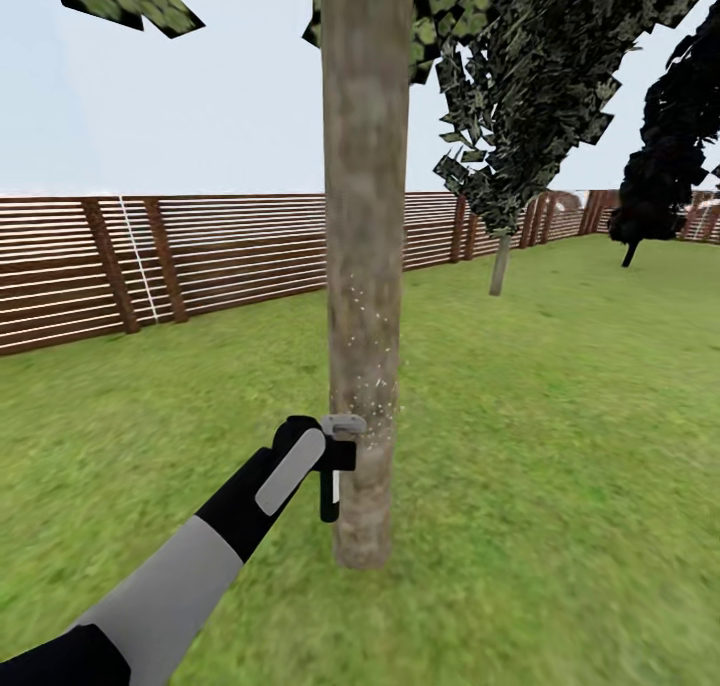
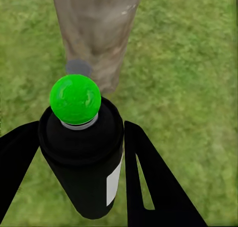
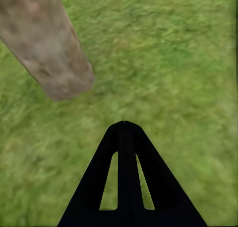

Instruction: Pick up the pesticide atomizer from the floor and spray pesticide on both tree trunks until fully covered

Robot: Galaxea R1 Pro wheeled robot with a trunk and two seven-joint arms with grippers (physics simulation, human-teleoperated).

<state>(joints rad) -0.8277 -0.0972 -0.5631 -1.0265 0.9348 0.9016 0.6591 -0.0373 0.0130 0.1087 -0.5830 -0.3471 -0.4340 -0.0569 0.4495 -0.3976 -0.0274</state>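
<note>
The left pincer (image 1: pixel 335 466) grasps the pesticide atomizer (image 1: pixel 338 456), its pale head touching the tree trunk (image 1: pixel 365 266) at the frame's 6 o'clock, low down. White pesticide (image 1: pixel 372 386) specks dot the bark above. The right pincer (image 3: pixel 125 130) is clenched over grass.

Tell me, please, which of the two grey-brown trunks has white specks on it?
The thick near trunk, right beside the atomizer in the left gripper. The thin far trunk by the fence shows no specks.
</note>
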